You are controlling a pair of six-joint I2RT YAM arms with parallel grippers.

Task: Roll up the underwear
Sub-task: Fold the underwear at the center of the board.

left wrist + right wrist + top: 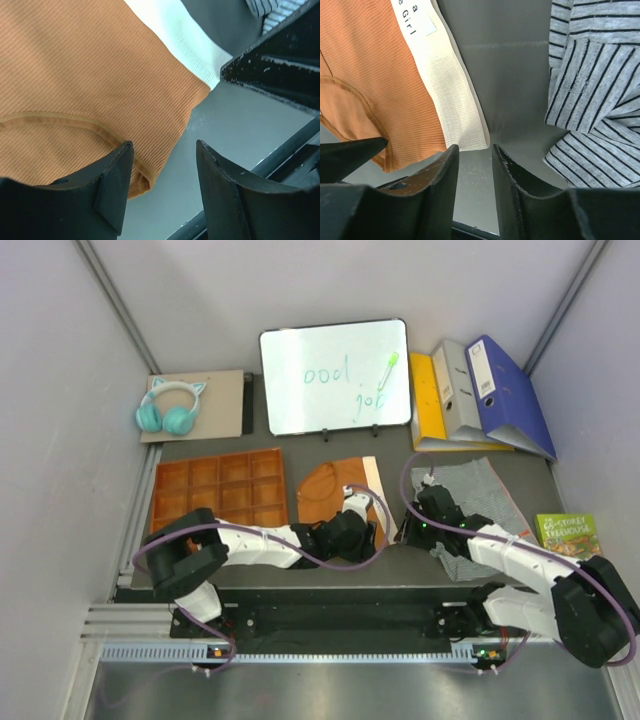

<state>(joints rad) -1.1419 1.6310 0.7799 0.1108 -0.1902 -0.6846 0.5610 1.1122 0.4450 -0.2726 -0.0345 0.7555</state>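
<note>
Table (400, 565): both garments lie flat mid-table, well apart, with a bare strip between them.

Striped boxer shorts (470, 490): on the right, rumpled, untouched.

Rust-orange briefs (335, 490): at centre, just right of the orange tray (220, 490). The cream waistband runs along their right edge, roughly far to near, so the top faces the boxers and the crotch the tray. The long axis seems to follow that band.

Left gripper (162, 185): low over the near hem, jaws well apart, holding nothing. One finger sits on or just over the hem corner.

Right gripper (475, 185): at the near waistband corner, jaws narrowed to a slim gap with that corner between them. Nothing is gripped.

Step, as judged: getting a pinch on the near edge, with no roll started. Next, both jaws need to get under the near edge, close on cloth alone, then turn it evenly away.
</note>
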